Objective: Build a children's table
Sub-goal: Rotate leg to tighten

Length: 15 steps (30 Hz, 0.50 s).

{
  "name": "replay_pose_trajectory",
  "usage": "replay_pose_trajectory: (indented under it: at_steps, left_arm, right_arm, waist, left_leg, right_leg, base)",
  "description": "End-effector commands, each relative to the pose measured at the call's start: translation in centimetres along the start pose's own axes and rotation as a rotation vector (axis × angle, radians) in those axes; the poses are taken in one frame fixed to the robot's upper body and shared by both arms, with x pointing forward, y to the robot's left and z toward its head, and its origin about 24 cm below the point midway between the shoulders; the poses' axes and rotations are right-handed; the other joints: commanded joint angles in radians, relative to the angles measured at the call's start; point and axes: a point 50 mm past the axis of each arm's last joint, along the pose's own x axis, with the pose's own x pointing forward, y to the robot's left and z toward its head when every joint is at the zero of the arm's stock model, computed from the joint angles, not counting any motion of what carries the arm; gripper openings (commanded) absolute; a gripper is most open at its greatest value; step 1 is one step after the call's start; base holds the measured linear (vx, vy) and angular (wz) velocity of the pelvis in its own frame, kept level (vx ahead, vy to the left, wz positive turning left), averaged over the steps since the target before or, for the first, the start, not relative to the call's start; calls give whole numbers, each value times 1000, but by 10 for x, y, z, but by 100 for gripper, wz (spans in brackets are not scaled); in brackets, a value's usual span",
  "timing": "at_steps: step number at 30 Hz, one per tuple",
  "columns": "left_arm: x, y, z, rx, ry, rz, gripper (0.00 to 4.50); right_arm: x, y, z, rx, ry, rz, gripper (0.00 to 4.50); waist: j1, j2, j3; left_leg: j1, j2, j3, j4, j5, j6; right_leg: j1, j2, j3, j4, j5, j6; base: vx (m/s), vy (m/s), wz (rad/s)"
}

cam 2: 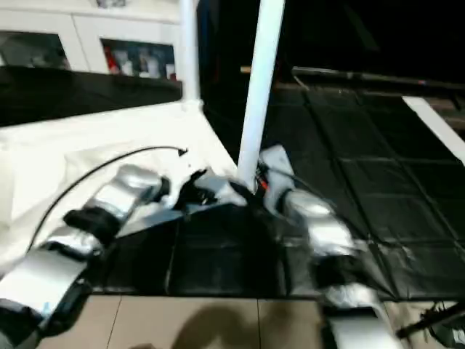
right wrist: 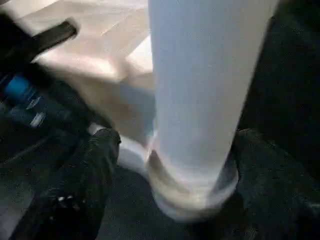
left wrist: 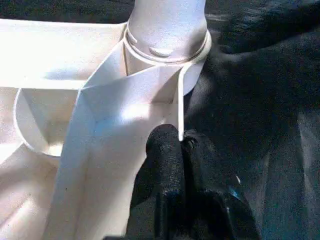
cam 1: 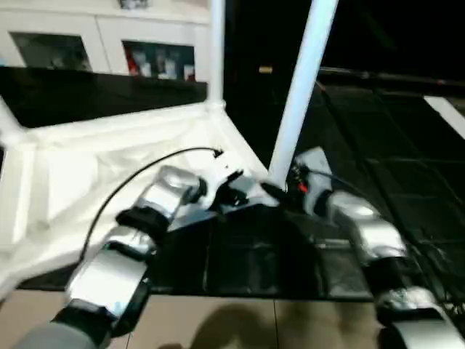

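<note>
Silver forearms (cam 1: 116,269) reach in. Left pincer (left wrist: 179,145), together, presses the tabletop's rib (left wrist: 150,95); right pincer (right wrist: 170,150) stands apart around the leg (right wrist: 205,90). Keep that leg upright while seating it.

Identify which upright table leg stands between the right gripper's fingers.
The near leg, leaning slightly, at the tabletop's near corner; the far leg stands at the back corner.

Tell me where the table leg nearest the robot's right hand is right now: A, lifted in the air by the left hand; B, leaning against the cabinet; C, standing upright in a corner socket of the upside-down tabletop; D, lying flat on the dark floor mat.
C: the leg rises upright from the corner socket of the tabletop, with the right hand at its base.
</note>
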Motion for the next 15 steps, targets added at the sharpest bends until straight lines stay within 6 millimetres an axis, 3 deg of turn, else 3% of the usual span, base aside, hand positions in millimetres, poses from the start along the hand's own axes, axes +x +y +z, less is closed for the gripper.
replay_pose_trajectory:
  at_steps: [1,5,9,15]
  left_arm:
    - [1,-5,5,75,5,-71,0]
    - [-5,-11,-4,102,34,-181,0]
    - [-10,-17,-8,162,47,-269,0]
    - [-14,-24,-8,206,64,-378,0]
  right_arm:
    - [-4,3,-3,-43,27,87,427]
    - [-24,-8,0,-66,18,165,446]
    - [-34,-7,6,-100,34,270,446]
    - [-34,2,8,-114,46,430,446]
  waist:
    - [8,1,-63]
    - [12,0,-63]
    - [29,-1,-66]
    - [36,-3,-64]
  left_leg:
    - [8,84,-44,-65,-154,61]
    - [10,86,-40,-64,-149,63]
    - [10,91,-37,-62,-122,81]
    - [8,90,-38,-62,-133,77]
  right_leg:
    - [51,-135,80,-88,-309,-139]
    - [50,-133,82,-86,-293,-152]
    - [49,-130,81,-73,-224,-166]
    - [49,-133,79,-78,-283,-151]
  base:
    - [0,0,0]
    - [0,0,0]
    - [0,0,0]
    - [0,0,0]
